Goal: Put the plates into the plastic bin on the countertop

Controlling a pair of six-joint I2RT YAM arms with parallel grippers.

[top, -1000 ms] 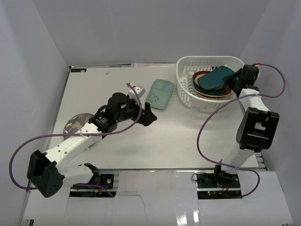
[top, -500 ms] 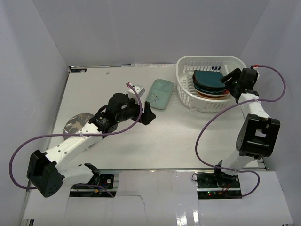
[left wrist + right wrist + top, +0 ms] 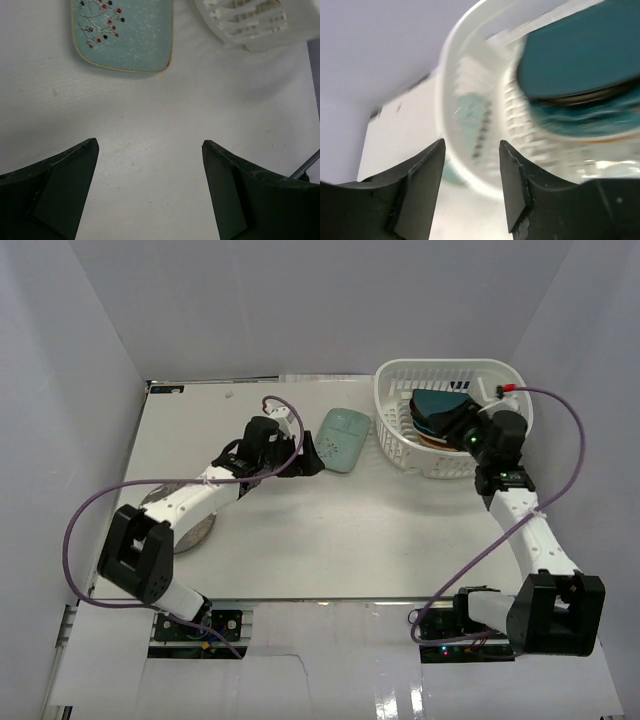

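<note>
Left gripper is spread wide and holding nothing. From its wrist cam you just see bare desk between the two fingers. It sits low over the desk, just near-left of the mint plate, not touching it. That plate has little red and black berry sprigs in one corner. It's lying flat on the desk just left of the bin, with a small gap between them.

The bin is in the far right part of the desk. Inside it the dark teal plate lies on top of a stack of other plates, with red and orange edges poking out underneath in the top view.

Right gripper is also released and empty, fingers apart. It's hovering at the near-right side of the bin, pointed in toward the stack. Its wrist view is pretty blurry, but you can make out the white lattice wall and the teal plate past the fingertips.

The dark grey plate is way over on the near-left of the desk, mostly hidden under the left arm, well apart from the bin.
</note>
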